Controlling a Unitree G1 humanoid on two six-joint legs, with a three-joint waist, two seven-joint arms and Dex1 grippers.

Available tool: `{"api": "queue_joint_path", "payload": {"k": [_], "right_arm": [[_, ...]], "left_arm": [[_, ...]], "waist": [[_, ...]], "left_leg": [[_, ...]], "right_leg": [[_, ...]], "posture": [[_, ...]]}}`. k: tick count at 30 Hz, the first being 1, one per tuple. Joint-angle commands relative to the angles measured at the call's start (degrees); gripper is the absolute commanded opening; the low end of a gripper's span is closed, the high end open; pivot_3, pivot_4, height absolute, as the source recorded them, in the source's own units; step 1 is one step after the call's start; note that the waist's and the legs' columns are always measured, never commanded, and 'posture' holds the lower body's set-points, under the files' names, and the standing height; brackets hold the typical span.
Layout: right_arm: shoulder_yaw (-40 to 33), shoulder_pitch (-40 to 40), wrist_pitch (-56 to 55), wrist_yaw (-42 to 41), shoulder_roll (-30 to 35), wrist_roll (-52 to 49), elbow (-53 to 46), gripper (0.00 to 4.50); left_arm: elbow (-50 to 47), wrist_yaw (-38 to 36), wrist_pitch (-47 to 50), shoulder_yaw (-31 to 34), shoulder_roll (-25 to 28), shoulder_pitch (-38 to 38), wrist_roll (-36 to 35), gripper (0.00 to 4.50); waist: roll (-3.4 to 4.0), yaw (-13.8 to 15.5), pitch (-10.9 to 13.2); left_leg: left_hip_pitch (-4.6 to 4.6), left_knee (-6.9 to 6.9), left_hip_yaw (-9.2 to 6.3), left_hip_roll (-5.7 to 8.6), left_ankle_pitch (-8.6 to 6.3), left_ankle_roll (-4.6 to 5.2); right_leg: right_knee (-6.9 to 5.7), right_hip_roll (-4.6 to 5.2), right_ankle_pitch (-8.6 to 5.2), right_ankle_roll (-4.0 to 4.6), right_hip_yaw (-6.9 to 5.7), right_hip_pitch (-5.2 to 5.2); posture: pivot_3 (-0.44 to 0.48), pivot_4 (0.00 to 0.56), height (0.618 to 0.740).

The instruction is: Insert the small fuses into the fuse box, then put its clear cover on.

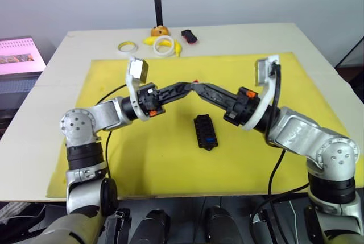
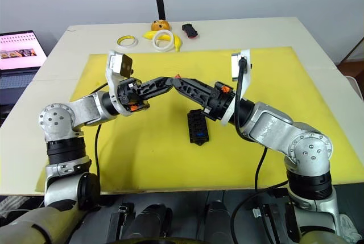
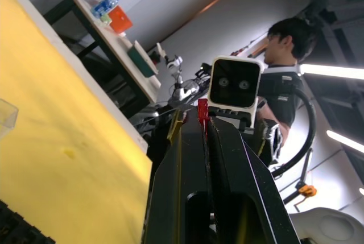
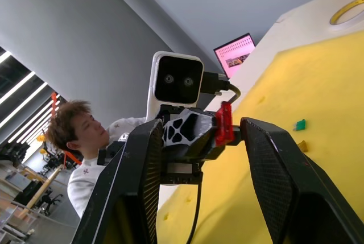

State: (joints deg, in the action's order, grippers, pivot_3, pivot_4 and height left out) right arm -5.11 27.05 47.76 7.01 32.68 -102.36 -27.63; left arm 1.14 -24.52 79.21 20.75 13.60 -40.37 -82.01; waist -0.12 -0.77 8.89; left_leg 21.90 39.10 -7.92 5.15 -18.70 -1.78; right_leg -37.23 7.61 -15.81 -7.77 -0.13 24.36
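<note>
Fuse box [image 1: 205, 132], black with a blue fuse [image 1: 211, 140] seated in one slot, lies on the yellow mat [image 1: 170, 164] below the two grippers, which meet tip to tip above it. The left gripper [image 1: 187, 87] has its fingers pressed together on a red fuse [image 4: 223, 123], most of it hidden between the black fingers. The right gripper [image 4: 230, 124] stands spread, its fingers either side of that fuse without touching it. A green fuse [image 4: 300, 124] and a yellow fuse [image 4: 303, 146] lie loose on the mat, small and hard to make out. The clear cover [image 3: 7, 116] rests on the mat, partly cut off by the left wrist view's edge. White tape rings [image 1: 164, 45] sit on the table beyond the mat.
</note>
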Motion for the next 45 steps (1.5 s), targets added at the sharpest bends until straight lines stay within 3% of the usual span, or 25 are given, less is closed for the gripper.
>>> {"api": "queue_joint_path", "payload": {"k": [1, 4, 10, 13, 15, 20, 24, 29, 35, 45], "right_arm": [[-0.3, 0.9, -1.4, -0.3, 0.2, -1.6, -1.8, 1.52], [-0.1, 0.9, -1.7, -0.2, 0.3, -1.9, -1.9, 0.11], [0.1, 1.0, -2.5, -0.1, 0.5, -3.0, -2.4, 0.05], [-0.3, 1.0, -2.6, -0.2, 0.9, -3.8, -2.4, 0.00], [-1.0, 1.0, -2.3, -0.6, 2.0, -4.4, -2.2, 0.00], [-2.6, 1.6, 1.5, -5.2, 9.3, -5.6, -0.6, 0.00], [-1.9, 4.5, 8.1, -14.4, 18.1, 0.1, 1.2, 0.00], [7.2, 11.2, 10.9, -33.5, 28.0, 24.7, -1.3, 0.00], [24.0, 13.9, -3.3, -53.6, 33.9, 59.1, -3.3, 0.00], [27.7, 13.6, -12.7, -64.2, 27.8, 77.1, 2.7, 0.00]], "left_arm": [[-0.3, 0.5, -1.5, -0.9, 0.7, -0.1, -2.0, 0.00], [-0.2, 0.8, -1.9, -1.6, 1.1, 0.0, -2.5, 0.00], [0.3, 0.3, -2.8, -3.2, 2.6, 0.4, -2.2, 0.00], [-0.8, -2.8, -3.1, -4.8, 5.1, 0.9, 0.3, 1.02], [-3.0, -8.3, -3.8, -7.3, 8.9, 1.3, 3.8, 2.01], [-7.2, -27.6, -13.5, -17.8, 21.8, 0.9, 18.5, 4.45], [-9.3, -42.4, -31.4, -28.7, 29.5, 1.2, 35.5, 4.45], [-8.6, -49.5, -52.6, -37.4, 30.7, 3.0, 53.1, 4.45], [-8.9, -47.3, -60.6, -39.8, 25.3, 4.8, 60.3, 4.45], [-7.5, -44.1, -62.3, -39.6, 19.8, 5.4, 64.8, 4.45]], "waist": [[0.00, 0.0, 0.0], [0.00, 0.0, 0.0], [0.00, 0.0, 0.0], [0.00, 0.0, 0.0], [0.00, -0.1, 0.0], [0.02, -0.2, 0.0], [0.04, 0.2, 0.0], [0.04, 0.1, 0.0], [0.03, 0.1, 0.0], [-0.03, 0.1, 0.1]], "left_leg": [[0.00, 0.00, 0.00, 0.00, 0.00, 0.00], [0.00, 0.00, 0.00, 0.00, 0.00, 0.00], [-0.01, 0.00, 0.01, 0.00, 0.00, 0.00], [-0.01, 0.00, 0.01, 0.00, 0.00, 0.00], [-0.01, -0.01, 0.02, 0.01, 0.00, 0.00], [-0.02, -0.07, 0.04, 0.01, 0.00, 0.00], [-0.02, -0.09, 0.11, 0.03, -0.01, 0.02], [-0.02, -0.09, 0.12, 0.00, -0.04, 0.08], [0.21, 0.03, 0.12, 0.05, -0.06, 0.11], [0.26, 0.06, 0.11, -0.02, -0.06, 0.11]], "right_leg": [[0.00, 0.00, 0.00, 0.00, 0.00, 0.00], [0.00, 0.00, 0.00, 0.00, 0.00, 0.00], [0.00, -0.01, 0.00, 0.00, 0.00, 0.00], [0.00, -0.01, 0.00, 0.00, 0.00, 0.00], [0.00, -0.01, 0.00, 0.00, 0.00, 0.00], [0.03, -0.06, 0.00, 0.00, 0.00, 0.01], [0.18, -0.04, 0.00, 0.01, 0.00, -0.06], [0.22, -0.05, 0.00, 0.01, -0.01, -0.09], [0.17, -0.04, 0.00, -0.01, -0.03, 0.10], [0.12, -0.01, 0.00, -0.02, -0.04, 0.17]], "posture": [[0.000, 0.150, 0.740], [0.000, 0.150, 0.740], [0.000, 0.150, 0.740], [0.000, 0.150, 0.740], [0.000, 0.150, 0.740], [0.000, 0.150, 0.740], [0.000, 0.150, 0.740], [0.000, 0.150, 0.740], [0.000, 0.150, 0.740], [0.000, 0.150, 0.740]]}}
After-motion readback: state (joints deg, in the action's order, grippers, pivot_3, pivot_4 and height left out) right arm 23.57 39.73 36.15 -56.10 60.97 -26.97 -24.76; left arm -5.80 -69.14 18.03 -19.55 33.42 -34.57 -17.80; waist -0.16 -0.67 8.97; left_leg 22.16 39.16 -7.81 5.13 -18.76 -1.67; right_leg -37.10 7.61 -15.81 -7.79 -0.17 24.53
